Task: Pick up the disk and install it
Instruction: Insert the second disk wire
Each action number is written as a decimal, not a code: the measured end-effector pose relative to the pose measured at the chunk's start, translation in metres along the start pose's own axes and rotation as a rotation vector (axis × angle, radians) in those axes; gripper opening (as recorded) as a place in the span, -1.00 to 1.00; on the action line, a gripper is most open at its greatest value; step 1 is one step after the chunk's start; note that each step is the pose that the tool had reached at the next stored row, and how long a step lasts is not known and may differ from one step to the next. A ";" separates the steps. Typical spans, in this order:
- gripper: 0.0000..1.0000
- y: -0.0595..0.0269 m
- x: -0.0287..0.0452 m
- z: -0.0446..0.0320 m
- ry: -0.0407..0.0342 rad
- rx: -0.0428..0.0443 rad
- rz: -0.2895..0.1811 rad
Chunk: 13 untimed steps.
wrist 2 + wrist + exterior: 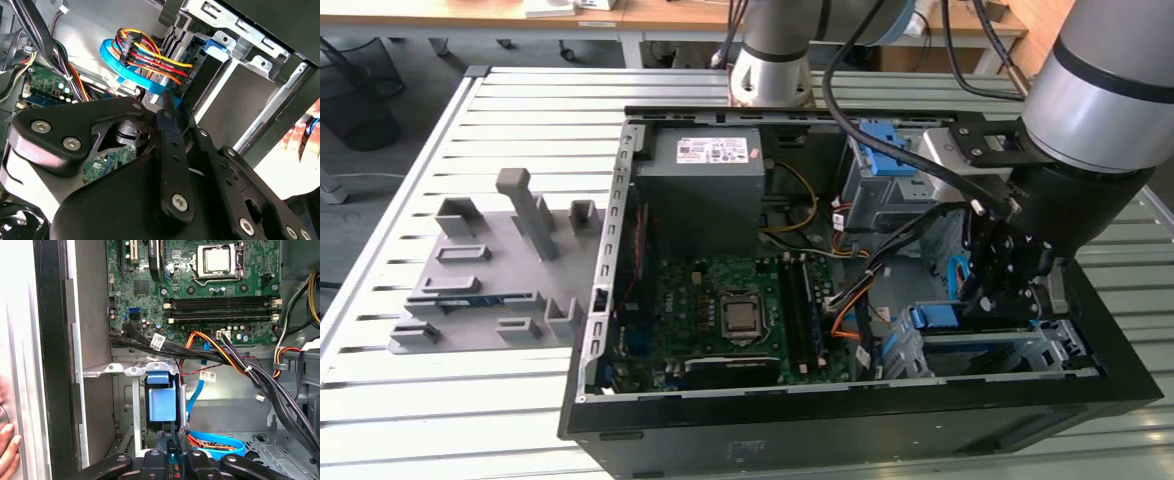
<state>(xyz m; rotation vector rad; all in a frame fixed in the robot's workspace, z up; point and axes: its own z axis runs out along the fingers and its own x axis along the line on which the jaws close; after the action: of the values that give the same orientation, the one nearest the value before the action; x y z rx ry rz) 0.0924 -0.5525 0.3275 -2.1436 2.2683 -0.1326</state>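
While seated in the case:
Disk (162, 397): upright in drive bay, 3 o'clock of motherboard (727, 310);
Hand (171, 452): close to disk; whether they touch is unclear.

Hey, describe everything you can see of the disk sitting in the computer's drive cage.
The disk stands on edge in a slot of the grey metal drive cage, in a corner of the open case. What shows is mostly its light-blue plastic carrier, with a tab at one end. In the second wrist view, coloured wires appear to run to its end. The hand hangs close to it; whether they touch is unclear.
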 end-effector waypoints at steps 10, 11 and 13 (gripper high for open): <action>-0.53 -0.0003 0.0002 -0.0035 -0.0012 0.0000 0.000; -0.53 -0.0003 0.0002 -0.0039 -0.0013 0.0000 0.000; -0.53 -0.0004 0.0002 -0.0051 -0.0011 0.0000 0.000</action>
<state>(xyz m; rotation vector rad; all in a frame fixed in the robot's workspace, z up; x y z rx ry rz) 0.0924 -0.5525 0.3325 -2.1430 2.2679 -0.1313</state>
